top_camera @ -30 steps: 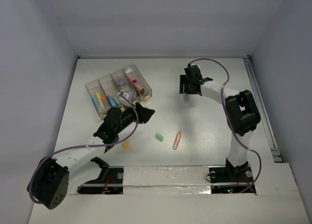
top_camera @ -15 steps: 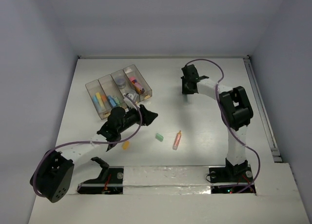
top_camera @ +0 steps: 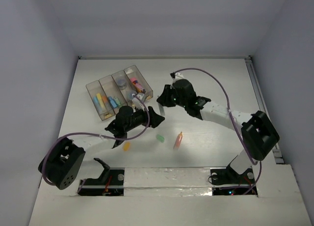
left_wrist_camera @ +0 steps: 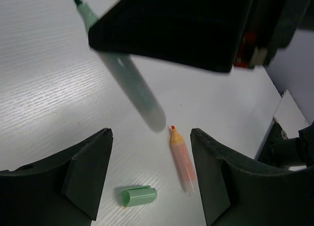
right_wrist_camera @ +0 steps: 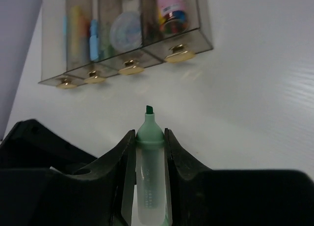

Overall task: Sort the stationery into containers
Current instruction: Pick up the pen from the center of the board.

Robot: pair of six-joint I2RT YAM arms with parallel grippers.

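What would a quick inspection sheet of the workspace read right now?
Surface: white table, matte.
Job's things: four-compartment tray holds yellow, blue, grey and pink pieces; uncapped green marker held above the table; orange marker, green cap and small orange piece lie loose.
Clutter: nothing seen.
Grippers: right end effector shut on the green marker; left end effector open, empty.
Cables: a purple cable loops along each arm.
Surroundings: plain walls.

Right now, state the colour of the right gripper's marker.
The marker is pale green, dark-tipped; best in the right wrist view.
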